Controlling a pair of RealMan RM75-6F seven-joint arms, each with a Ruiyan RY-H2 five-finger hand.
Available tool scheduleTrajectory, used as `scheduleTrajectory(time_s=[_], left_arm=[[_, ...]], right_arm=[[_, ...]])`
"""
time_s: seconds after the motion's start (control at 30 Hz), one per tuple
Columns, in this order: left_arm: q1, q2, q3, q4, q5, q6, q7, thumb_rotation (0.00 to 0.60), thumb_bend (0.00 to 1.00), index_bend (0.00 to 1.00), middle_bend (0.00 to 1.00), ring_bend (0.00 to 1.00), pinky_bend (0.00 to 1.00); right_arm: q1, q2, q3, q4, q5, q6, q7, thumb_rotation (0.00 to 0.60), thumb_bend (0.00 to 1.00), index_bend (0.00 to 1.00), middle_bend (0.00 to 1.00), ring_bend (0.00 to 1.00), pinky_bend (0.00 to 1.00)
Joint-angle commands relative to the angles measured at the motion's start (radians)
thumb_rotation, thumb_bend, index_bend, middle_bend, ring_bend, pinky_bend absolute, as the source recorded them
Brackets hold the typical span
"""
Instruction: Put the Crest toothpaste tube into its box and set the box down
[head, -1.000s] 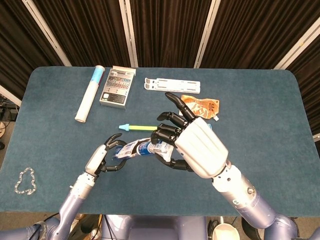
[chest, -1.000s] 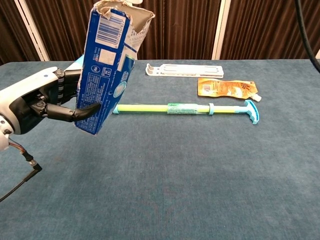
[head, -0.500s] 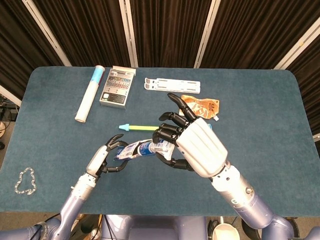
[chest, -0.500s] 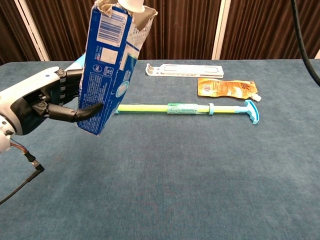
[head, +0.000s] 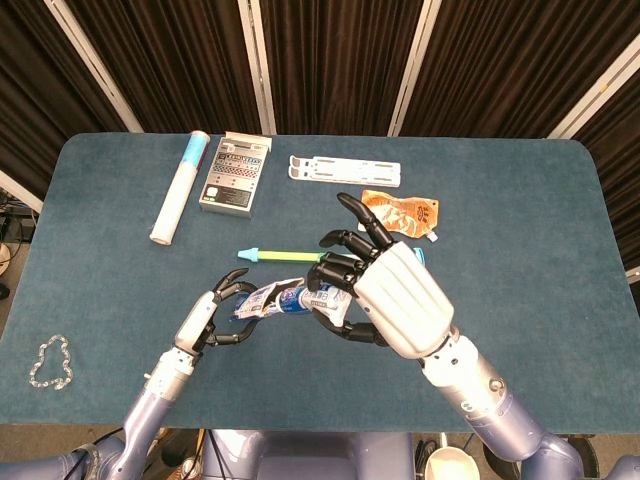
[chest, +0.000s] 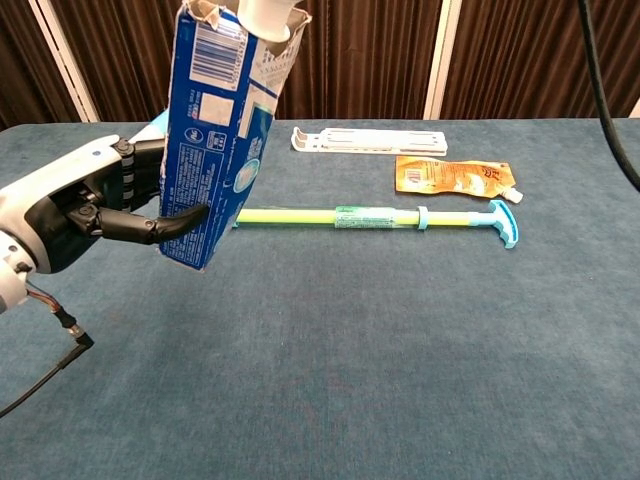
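My left hand (chest: 75, 205) grips the blue Crest box (chest: 215, 140) near its lower end and holds it upright, slightly tilted, above the table. The box's torn top is open, and the white cap of the toothpaste tube (chest: 270, 15) sits at that opening. In the head view my left hand (head: 212, 318) and the box (head: 262, 300) are seen from above. My right hand (head: 385, 295) holds the toothpaste tube (head: 312, 296), with its end pointing into the box mouth. The right hand is out of frame in the chest view.
A long yellow-green stick with blue ends (chest: 370, 216) lies behind the box. An orange pouch (chest: 455, 176) and a white rack (chest: 368, 139) lie further back. A grey calculator-like pack (head: 235, 183), a white-blue roll (head: 180, 200) and a bead chain (head: 50, 363) are on the left.
The tube's white cap has come into view at the box's open top in the chest view. The box has shifted slightly to the right; the right hand moved a little towards it.
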Motion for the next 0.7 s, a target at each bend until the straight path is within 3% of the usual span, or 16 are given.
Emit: scheduleTrajectory(time_s=[0.03,0.7], left_arm=[[0.0,0.001,0.0,0.001,0.001,0.002,0.0,0.6,0.46,0.4,0.39,0.09,0.07],[0.003,0.0,0.002,0.009,-0.003,0.002,-0.011,0.6,0.46,0.41,0.39,0.09,0.07]], right_arm=[[-0.003,-0.003,-0.004,0.0,-0.001,0.001,-0.002,0.6,0.55,0.54,0.69,0.33,0.0],[0.003,-0.062,-0.027,0.0,0.002,-0.007,-0.06,0.6,0.55,0.54,0.69,0.33,0.0]])
